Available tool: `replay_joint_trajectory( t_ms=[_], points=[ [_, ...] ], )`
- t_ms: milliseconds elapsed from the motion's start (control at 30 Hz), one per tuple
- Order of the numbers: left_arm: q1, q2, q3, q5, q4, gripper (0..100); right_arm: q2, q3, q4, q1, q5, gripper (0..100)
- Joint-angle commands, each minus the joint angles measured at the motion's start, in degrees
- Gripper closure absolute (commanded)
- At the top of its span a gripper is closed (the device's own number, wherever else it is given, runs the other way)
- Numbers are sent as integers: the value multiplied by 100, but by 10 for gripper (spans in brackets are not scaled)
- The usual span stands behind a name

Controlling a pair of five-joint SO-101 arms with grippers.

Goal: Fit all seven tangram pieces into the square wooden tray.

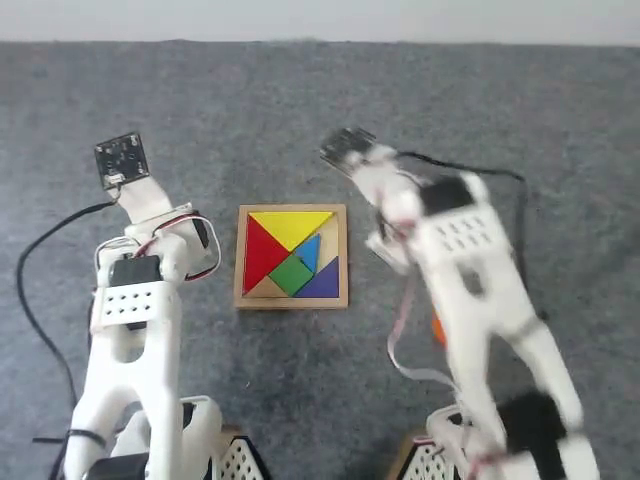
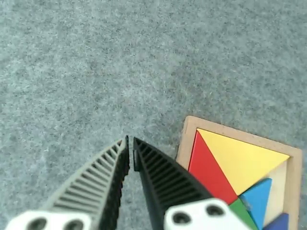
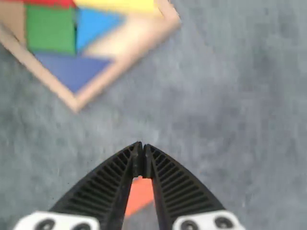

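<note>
The square wooden tray (image 1: 290, 302) lies between my two arms. It holds a yellow triangle (image 1: 291, 226), a red triangle (image 1: 260, 252), a blue triangle (image 1: 309, 251), a green square (image 1: 291, 274) and a purple triangle (image 1: 325, 284). Bare wood shows at its near-left corner and along its right side. My left gripper (image 2: 130, 140) is shut and empty over the carpet, just off a corner of the tray (image 2: 184, 139). My right gripper (image 3: 140, 145) is shut a short way off the tray (image 3: 124, 62). An orange piece (image 3: 139, 196) lies on the carpet behind its fingers, also seen under the right arm (image 1: 437, 328).
Grey carpet (image 1: 300, 120) covers the whole table. The left arm (image 1: 135, 300) stands left of the tray and the right arm (image 1: 470, 260) leans in from the right. Cables trail from both arms.
</note>
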Motion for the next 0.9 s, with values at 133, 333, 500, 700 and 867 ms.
replay_joint_trajectory(
  t_ms=[133, 333, 500, 700, 867],
  points=[
    [0, -193, -13, -79, -114, 985, -2782, 3235, -286, 840, -176, 722],
    [9, -229, 92, -79, -123, 985, -2431, 3824, -1253, 980, -2295, 710],
    [0, -237, 110, -88, -105, 985, -1218, 3833, -1956, 1156, -2831, 710],
    [0, -229, 110, -88, -114, 985, 66, 3596, -2334, 1182, -2840, 713],
    [0, -229, 110, -88, -114, 985, 251, 3367, -2044, 1182, -2822, 714]
  ],
)
